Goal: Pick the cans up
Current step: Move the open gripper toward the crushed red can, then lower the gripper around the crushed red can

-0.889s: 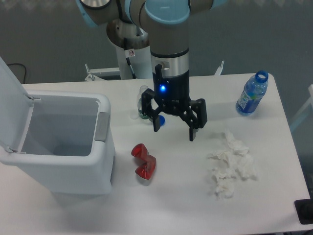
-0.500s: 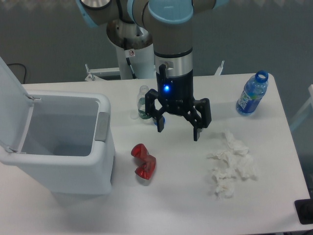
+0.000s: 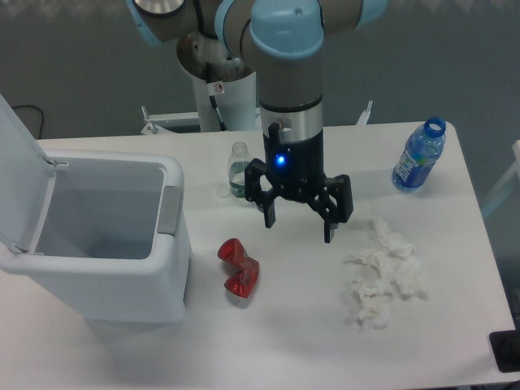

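Progress: we judge the task barely begun; nothing is lifted, and we are at the approach stage.
Can: the crushed red can (image 3: 239,269) lies on its side on the white surface (image 3: 309,333), near the front right corner of the open white bin (image 3: 171,276) but apart from it. We see nothing touching it.
Gripper: our gripper (image 3: 300,226) hangs above the surface, up and to the right of the can as the camera sees it, not over it.
Fingers: we hold them spread wide with nothing between them; the dark fingertips (image 3: 328,236) point down.
Done: as far as we can see, nothing beyond bringing the arm into the middle of the surface.
Left: in our judgement, move across until the can sits between the fingers, come down, close on its pinched middle, and lift.
Other things: a clear bottle (image 3: 237,169) stands behind the gripper, a blue-labelled bottle (image 3: 418,158) stands near the far right edge, and crumpled white tissue (image 3: 383,272) lies to the right. We leave these alone.
Risk: we expect the smooth, dented metal may slip or roll if the fingers close off-centre.
Count: we see only one can.
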Available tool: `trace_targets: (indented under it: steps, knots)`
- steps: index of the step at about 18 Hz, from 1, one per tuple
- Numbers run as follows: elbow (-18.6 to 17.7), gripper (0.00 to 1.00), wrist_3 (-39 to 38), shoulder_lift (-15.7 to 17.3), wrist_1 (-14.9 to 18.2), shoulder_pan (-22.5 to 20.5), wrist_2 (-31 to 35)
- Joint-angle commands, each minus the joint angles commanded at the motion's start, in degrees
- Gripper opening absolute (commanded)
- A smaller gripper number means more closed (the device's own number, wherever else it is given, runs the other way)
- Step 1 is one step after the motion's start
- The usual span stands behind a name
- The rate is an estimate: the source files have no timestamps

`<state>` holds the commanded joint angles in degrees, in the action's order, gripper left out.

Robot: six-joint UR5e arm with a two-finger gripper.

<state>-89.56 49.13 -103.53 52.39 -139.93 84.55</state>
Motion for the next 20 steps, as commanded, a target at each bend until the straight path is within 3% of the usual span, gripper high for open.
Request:
trace_targets:
  steps: [13, 20]
  knots:
    - [-0.7, 1.00, -1.3, -6.2, -0.5, 4.4, 9.1]
    - [-1.4, 1.00, -2.4, -8.4, -0.6, 5.9, 9.1]
